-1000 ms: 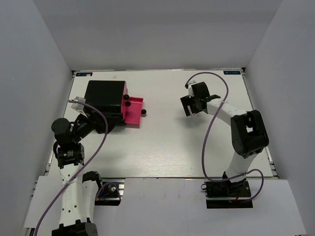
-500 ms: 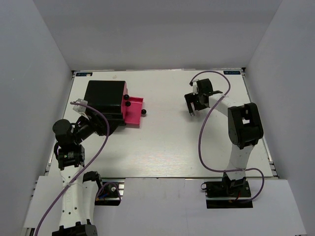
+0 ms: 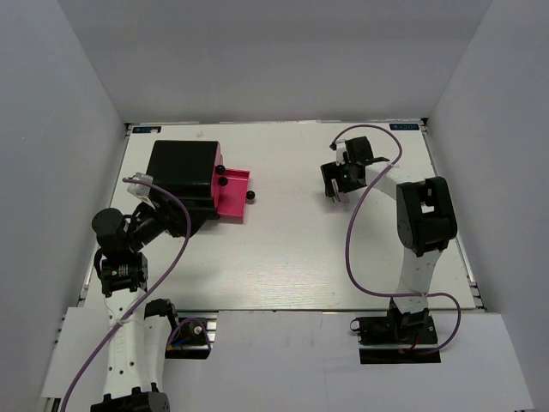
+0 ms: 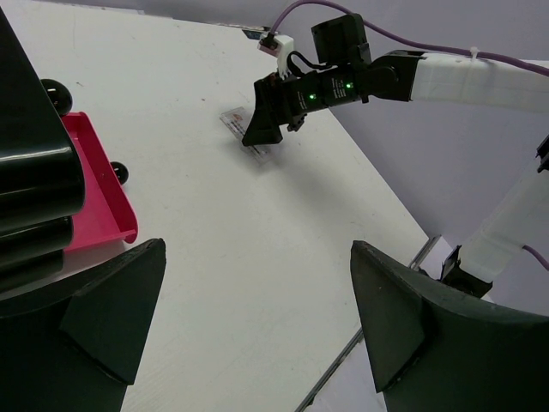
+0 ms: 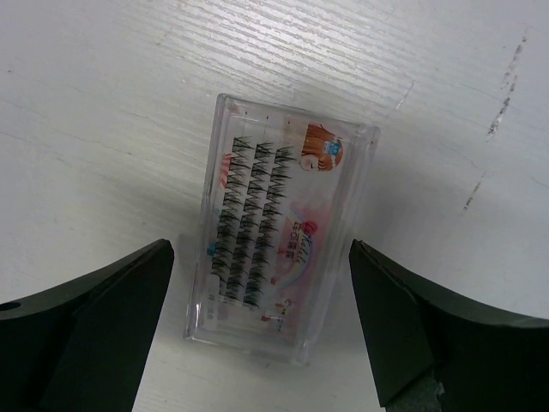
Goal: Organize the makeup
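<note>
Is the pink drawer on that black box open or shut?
Open: the pink drawer juts well out from the black box.

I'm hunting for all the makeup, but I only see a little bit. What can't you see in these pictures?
Inside the black box: top view, its solid top covers it.
Back of the pink drawer: top view, tucked under the box.
The clear lash case: top view, the right pincer hangs over it.
Writing on the case: right wrist view, too small to read.
</note>
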Controlling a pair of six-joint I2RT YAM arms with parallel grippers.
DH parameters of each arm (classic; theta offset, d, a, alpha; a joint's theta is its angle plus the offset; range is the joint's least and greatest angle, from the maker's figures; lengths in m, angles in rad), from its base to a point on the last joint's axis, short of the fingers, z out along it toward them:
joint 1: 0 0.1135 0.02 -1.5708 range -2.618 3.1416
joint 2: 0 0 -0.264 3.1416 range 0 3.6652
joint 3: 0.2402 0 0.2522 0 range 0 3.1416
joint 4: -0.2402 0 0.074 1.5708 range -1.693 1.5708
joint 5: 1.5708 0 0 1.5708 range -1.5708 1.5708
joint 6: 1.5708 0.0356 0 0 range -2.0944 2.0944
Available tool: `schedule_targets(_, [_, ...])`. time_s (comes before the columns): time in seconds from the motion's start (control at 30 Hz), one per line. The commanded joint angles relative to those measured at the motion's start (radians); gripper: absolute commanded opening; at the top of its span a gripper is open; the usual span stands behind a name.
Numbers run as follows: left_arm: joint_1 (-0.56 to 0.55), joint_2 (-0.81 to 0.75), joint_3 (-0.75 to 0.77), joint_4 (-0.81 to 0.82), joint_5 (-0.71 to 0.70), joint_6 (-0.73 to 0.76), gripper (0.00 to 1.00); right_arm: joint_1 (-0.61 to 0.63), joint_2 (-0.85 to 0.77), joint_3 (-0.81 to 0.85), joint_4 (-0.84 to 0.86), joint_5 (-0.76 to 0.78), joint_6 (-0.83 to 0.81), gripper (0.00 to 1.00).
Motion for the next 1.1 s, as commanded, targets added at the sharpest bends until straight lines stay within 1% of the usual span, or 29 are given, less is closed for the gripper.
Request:
schedule_targets(0.0, [-0.002,-0.008,-0.012,0.005,0.002,0.014,0.98,-0.001,0.035,0.040,-0.008,0.015,0.006,0.89])
schedule_targets(0.1, [-0.002,-0.011,-0.012,0.004,0.000,0.014,0.98,0.004,0.043,0.038,-0.005,0.047,0.003,0.89])
schedule_targets(0.2, [-0.002,-0.014,-0.012,0.000,-0.002,0.016,0.98,0.002,0.043,0.034,-0.002,0.059,0.003,0.84])
schedule_targets(0.27, [-0.002,-0.012,-0.012,0.000,-0.003,0.017,0.98,0.005,0.029,0.029,0.001,0.061,0.001,0.72])
schedule_targets(0.3, [-0.002,-0.014,-0.012,-0.001,-0.003,0.017,0.98,0.002,0.022,0.021,0.005,0.052,0.000,0.59])
schedule_targets(0.37, [-0.002,-0.015,-0.010,-0.001,-0.005,0.016,0.98,0.008,-0.010,0.017,0.006,0.004,-0.008,0.43])
schedule_targets(0.4, [-0.002,-0.015,-0.010,-0.001,-0.005,0.017,0.98,0.013,-0.023,0.017,0.008,-0.020,-0.013,0.29])
schedule_targets(0.43, [-0.002,-0.015,-0.010,-0.001,-0.005,0.017,0.98,0.018,-0.049,0.018,0.005,-0.072,-0.020,0.24])
schedule_targets(0.47, [-0.002,-0.012,-0.010,-0.001,-0.003,0.017,0.98,0.024,-0.055,0.030,-0.008,-0.095,-0.020,0.15])
schedule_targets(0.53, [-0.002,-0.008,-0.010,-0.001,-0.003,0.016,0.98,0.056,-0.082,0.050,-0.021,-0.173,-0.016,0.08])
schedule_targets(0.6, [-0.002,-0.004,-0.009,0.000,0.000,0.017,0.98,0.105,-0.093,0.099,-0.044,-0.217,-0.003,0.06])
schedule_targets(0.73, [-0.002,-0.004,-0.009,-0.001,-0.005,0.019,0.98,0.208,-0.070,0.213,-0.072,-0.240,0.056,0.03])
schedule_targets(0.8, [-0.002,-0.001,-0.009,-0.006,-0.009,0.022,0.98,0.237,-0.034,0.292,-0.078,-0.223,0.119,0.00])
schedule_targets(0.83, [-0.002,-0.001,-0.006,-0.012,-0.011,0.022,0.98,0.270,-0.015,0.319,-0.078,-0.215,0.142,0.00])
schedule_targets(0.9, [-0.002,0.002,-0.004,-0.015,-0.015,0.025,0.98,0.289,0.041,0.380,-0.084,-0.182,0.220,0.00])
schedule_targets(0.93, [-0.002,0.003,-0.004,-0.019,-0.015,0.026,0.98,0.315,0.063,0.446,-0.092,-0.168,0.248,0.00])
schedule_targets(1.0, [-0.002,0.003,-0.001,-0.024,-0.023,0.031,0.98,0.332,0.124,0.516,-0.118,-0.139,0.329,0.00])
schedule_targets(1.07, [-0.002,0.006,0.000,-0.033,-0.031,0.035,0.98,0.358,0.158,0.595,-0.127,-0.114,0.375,0.00])
